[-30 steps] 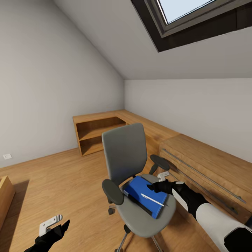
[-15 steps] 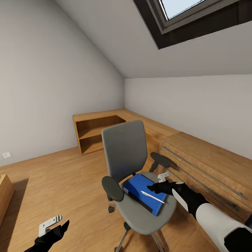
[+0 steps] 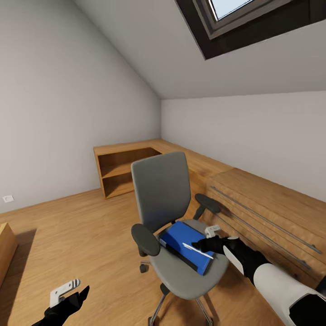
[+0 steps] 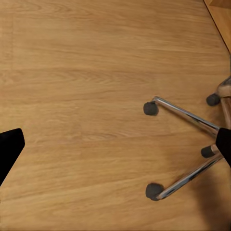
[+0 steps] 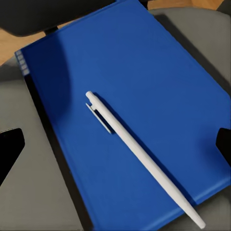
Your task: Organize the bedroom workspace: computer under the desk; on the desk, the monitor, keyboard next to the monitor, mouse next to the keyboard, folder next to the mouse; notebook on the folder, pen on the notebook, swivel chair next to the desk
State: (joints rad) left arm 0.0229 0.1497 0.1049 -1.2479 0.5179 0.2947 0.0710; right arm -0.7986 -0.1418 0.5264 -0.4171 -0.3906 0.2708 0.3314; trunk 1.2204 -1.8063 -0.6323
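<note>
The head camera looks forward and down from above into the attic corner, taking in the whole swivel chair (image 3: 174, 226) from a moderate distance. The right wrist camera hangs close over the seat, facing straight down at the blue folder (image 5: 130, 120) and white pen (image 5: 139, 154), both also in the head view. The left wrist camera faces down at the wooden floor (image 4: 72, 96), catching the chair's chrome base (image 4: 185, 144).

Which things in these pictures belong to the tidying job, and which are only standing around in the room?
Part of the job:
- swivel chair
- blue folder on the chair seat
- white pen lying on the blue cover
- right gripper, open, at the folder's edge

Just there:
- low wooden cabinets along the wall
- open wooden shelf
- skylight
- wall socket
</note>
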